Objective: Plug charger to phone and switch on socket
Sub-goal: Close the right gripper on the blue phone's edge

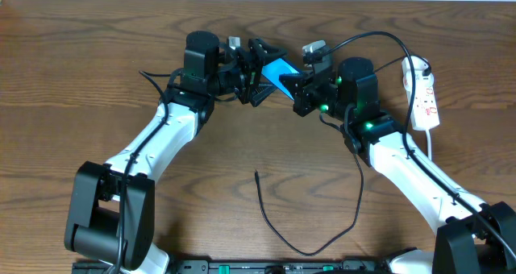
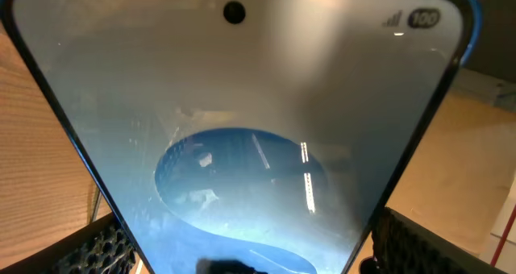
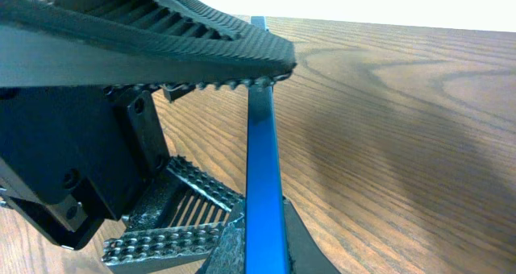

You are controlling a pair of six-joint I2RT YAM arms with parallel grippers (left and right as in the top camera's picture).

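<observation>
The phone (image 1: 278, 69), with its blue screen, is held above the table at the back centre between both grippers. My left gripper (image 1: 256, 71) is shut on the phone's side edges. In the left wrist view the screen (image 2: 258, 145) fills the frame between the two fingers (image 2: 250, 254). My right gripper (image 1: 297, 85) is shut on the phone's faces, and the right wrist view shows the phone edge-on (image 3: 262, 153) between the jaws (image 3: 262, 256). The charger (image 1: 278, 230) lies loose on the table in front, its plug tip near the centre. The socket (image 1: 425, 97) lies at the far right.
A white cord (image 1: 432, 149) runs from the socket toward the front, beside my right arm. Thick black robot cables arc above the right gripper. The wooden table (image 1: 81, 80) extends left and right of the arms.
</observation>
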